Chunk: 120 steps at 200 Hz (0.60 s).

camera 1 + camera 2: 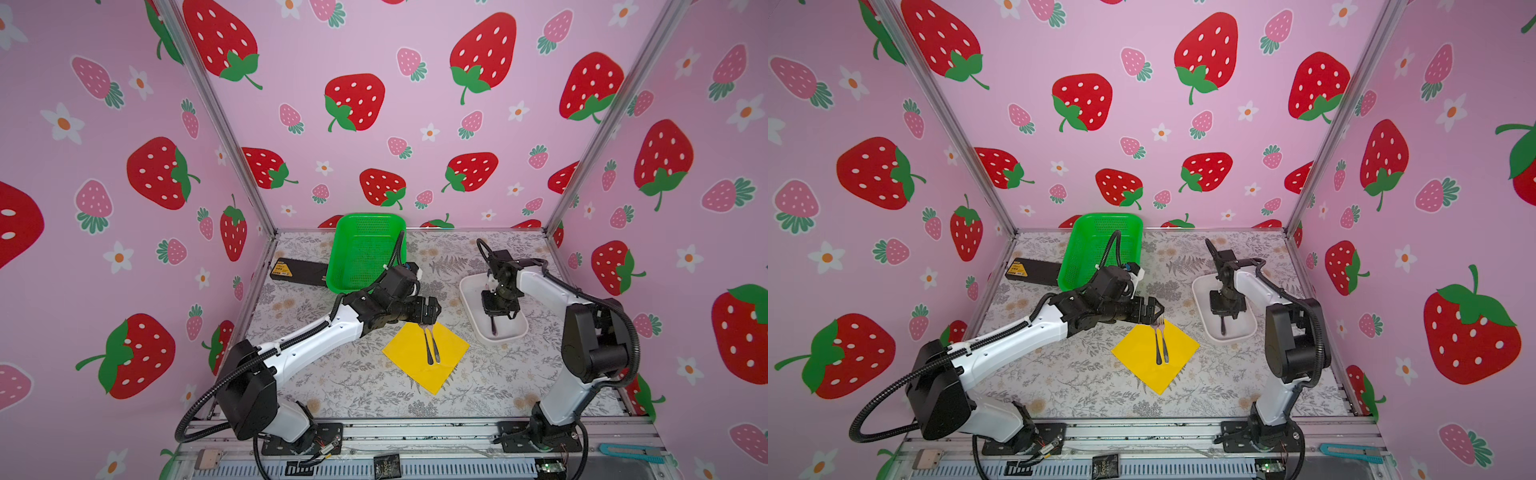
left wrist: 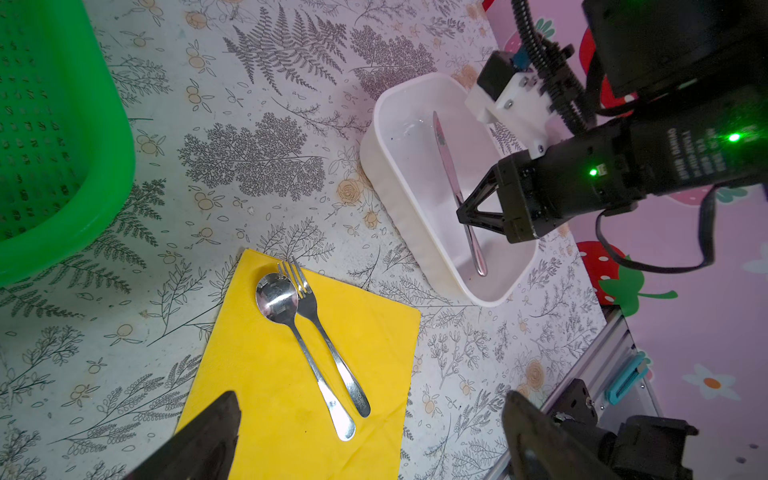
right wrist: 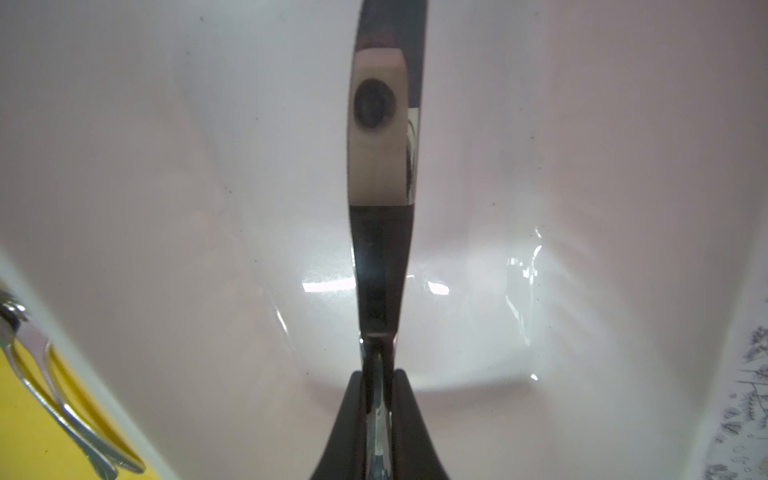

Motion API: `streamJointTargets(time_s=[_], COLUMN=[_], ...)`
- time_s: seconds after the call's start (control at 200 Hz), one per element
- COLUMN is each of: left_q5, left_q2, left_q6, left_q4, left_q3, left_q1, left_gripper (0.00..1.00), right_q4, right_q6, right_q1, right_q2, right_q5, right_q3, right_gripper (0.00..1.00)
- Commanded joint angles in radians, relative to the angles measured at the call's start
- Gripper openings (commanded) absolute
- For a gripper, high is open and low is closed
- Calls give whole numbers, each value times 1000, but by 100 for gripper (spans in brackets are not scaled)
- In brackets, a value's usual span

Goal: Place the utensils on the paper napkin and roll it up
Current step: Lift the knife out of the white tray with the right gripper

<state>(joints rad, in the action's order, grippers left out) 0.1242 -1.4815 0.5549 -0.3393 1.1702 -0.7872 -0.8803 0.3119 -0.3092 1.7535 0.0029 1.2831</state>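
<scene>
The yellow paper napkin (image 1: 415,353) (image 1: 1142,353) (image 2: 270,374) lies flat on the table in front of centre. Two utensils, a spoon (image 2: 276,299) and a fork (image 2: 309,307), rest side by side on it. My left gripper (image 1: 430,321) (image 1: 1156,316) (image 2: 370,401) hovers open over the napkin's far corner, nothing between its fingers. A third utensil, a knife (image 2: 446,158) (image 3: 382,166), lies in the white dish (image 1: 467,303) (image 2: 386,183) to the right. My right gripper (image 1: 493,318) (image 2: 467,216) (image 3: 378,415) is down in the dish, shut on the knife's handle.
A green perforated basket (image 1: 361,249) (image 1: 1092,249) (image 2: 50,145) stands at the back, left of centre, behind the left arm. A black box (image 1: 297,270) lies to its left. A teal tool (image 1: 631,453) sits on the front rail at the right.
</scene>
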Motion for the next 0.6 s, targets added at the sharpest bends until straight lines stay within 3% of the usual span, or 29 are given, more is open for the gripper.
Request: streamJointTargets(time_s=[0.0,0.305,0.595], left_q5=[5,-32,-93], left_q2=[30,74,161], left_q6=[14,52,83], left_q4=[15,48,29], left_q3=[-8,-73,-161], left_q1=[4,4,4], left_gripper=[99,99,99], right_q4=[-70,-93,-1], right_q6=[-28,-6,149], right_q1=[6,-42,-254], right_q2=[-55,-142,-145], right_q5=[-30,-156,-193], right_q3=[55,77,11], right_gripper=[8,9,10])
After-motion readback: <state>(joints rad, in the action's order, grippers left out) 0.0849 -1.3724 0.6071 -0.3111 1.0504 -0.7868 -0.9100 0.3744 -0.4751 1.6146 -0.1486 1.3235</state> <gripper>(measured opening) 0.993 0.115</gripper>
